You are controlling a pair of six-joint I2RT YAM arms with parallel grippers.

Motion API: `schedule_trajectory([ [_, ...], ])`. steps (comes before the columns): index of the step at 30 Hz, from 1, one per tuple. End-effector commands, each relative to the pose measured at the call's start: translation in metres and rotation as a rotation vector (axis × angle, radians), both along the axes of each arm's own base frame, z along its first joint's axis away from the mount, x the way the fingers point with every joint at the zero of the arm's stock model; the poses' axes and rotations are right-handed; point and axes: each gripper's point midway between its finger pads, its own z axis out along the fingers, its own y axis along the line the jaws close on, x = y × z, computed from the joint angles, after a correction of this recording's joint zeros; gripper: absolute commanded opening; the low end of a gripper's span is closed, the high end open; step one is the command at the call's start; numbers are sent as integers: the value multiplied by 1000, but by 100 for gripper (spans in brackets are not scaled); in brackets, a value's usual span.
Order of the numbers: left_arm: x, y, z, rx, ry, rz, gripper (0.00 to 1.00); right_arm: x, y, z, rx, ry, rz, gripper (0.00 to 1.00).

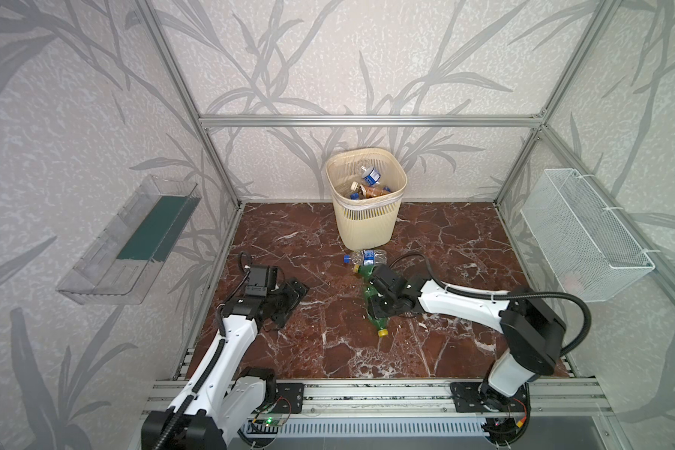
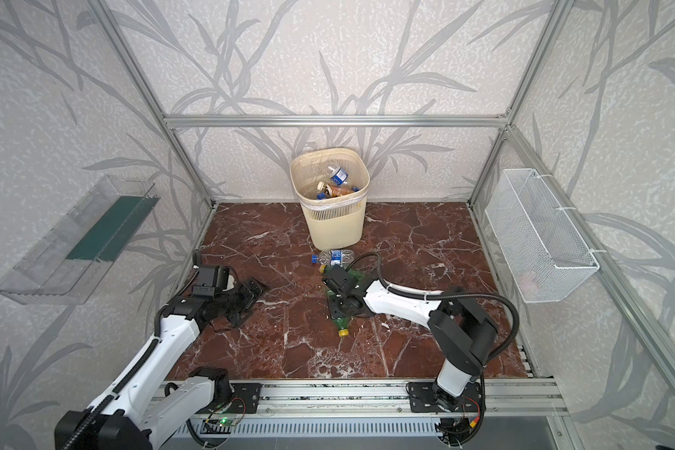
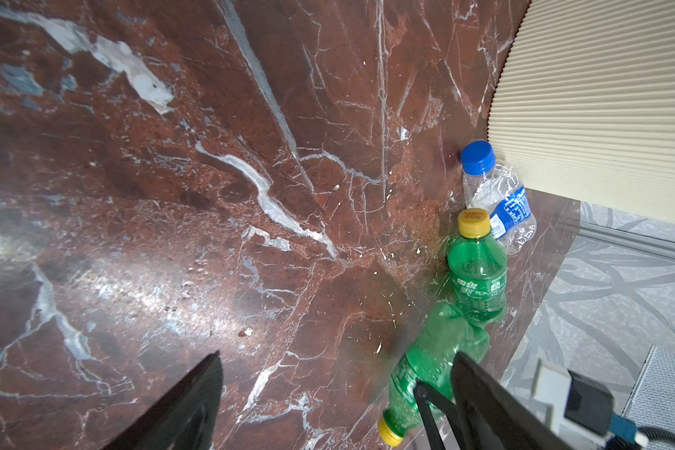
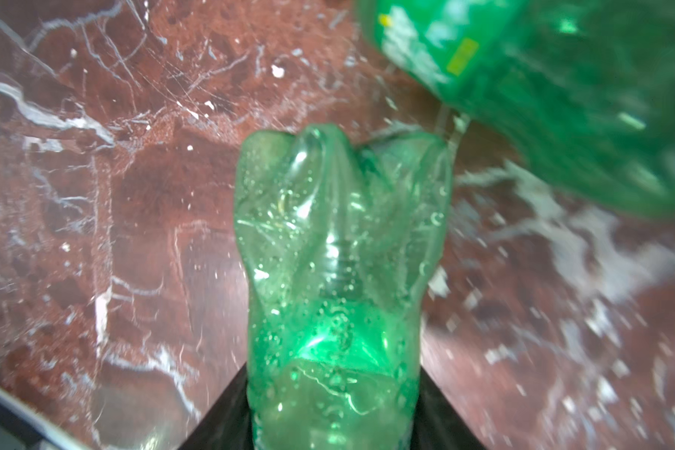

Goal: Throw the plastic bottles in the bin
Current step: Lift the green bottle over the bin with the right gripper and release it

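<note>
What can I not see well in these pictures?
Right hand: both top views, grip hidden under its wrist; right wrist view, covered by the held green bottle.
Other green bottle: right wrist view, blurred and cut by the edge.
Bin: both top views, lower bottles hidden by its wall.

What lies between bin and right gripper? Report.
In both top views: a clear bottle by the bin, then a green bottle nearer the right gripper.
</note>
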Motion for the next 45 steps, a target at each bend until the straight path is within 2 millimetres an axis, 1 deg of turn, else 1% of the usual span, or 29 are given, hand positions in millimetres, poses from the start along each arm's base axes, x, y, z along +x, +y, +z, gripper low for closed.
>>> schedule_trajectory([
  [1,5,1,2,-8,-1,9,91,-8,-23,11,1,-14,-79,53],
  [4,8,0,3,-8,1,5,91,-13,-43,18,16,-27,-122,53],
  [7,9,-2,3,-13,10,-7,91,-14,-64,25,58,-56,-185,53],
  [10,11,-3,3,-18,17,-12,91,-12,-77,37,113,-89,-226,53],
  [13,11,-4,2,-20,21,-10,91,-7,-86,54,181,-114,-260,53],
  [16,12,-4,3,-20,24,-9,91,7,-88,83,270,-167,-272,53],
  [17,13,-4,3,-20,26,-10,91,15,-86,101,311,-198,-273,52],
  [18,13,-3,5,-20,24,-8,91,26,-84,122,357,-236,-269,53],
  [19,14,-4,6,-21,25,-9,91,38,-80,149,403,-283,-259,53],
  [20,15,-3,9,-20,22,-5,91,55,-76,186,452,-347,-249,53],
  [21,17,-3,12,-20,19,-5,91,74,-72,234,507,-425,-233,53],
  [22,19,-3,16,-21,13,-2,91,91,-65,275,554,-479,-215,54],
  [23,21,-4,20,-22,9,1,91,108,-57,327,578,-569,-168,56],
  [24,24,-4,27,-25,0,2,91,121,-50,386,614,-666,-139,59],
  [25,27,-4,33,-24,-5,3,91,131,-46,416,616,-699,-131,63],
  [26,29,-4,41,-23,-15,3,91,143,-44,442,613,-724,-144,70],
  [27,32,-5,50,-27,-29,-2,91,158,-48,442,575,-693,-193,75],
  [28,34,-5,56,-25,-41,-4,91,170,-52,431,538,-644,-225,78],
  [29,36,-4,61,-21,-53,-4,91,175,-56,419,527,-570,-240,82],
  [30,36,-3,65,-15,-65,-2,91,175,-61,403,493,-500,-269,85],
  [32,35,1,65,2,-76,9,91,168,-67,381,407,-470,-288,88],
  [33,34,3,62,9,-77,17,91,163,-68,371,411,-473,-290,88],
  [35,31,5,55,9,-77,22,91,146,-84,369,493,-572,-327,90],
  [37,26,6,49,6,-69,23,91,126,-106,339,457,-553,-371,93],
  [39,20,8,43,11,-65,27,92,107,-122,297,398,-498,-392,93],
  [43,14,8,32,4,-51,30,92,78,-137,207,337,-343,-435,91],
  [45,12,7,28,0,-44,29,92,66,-137,173,330,-279,-438,89],
])
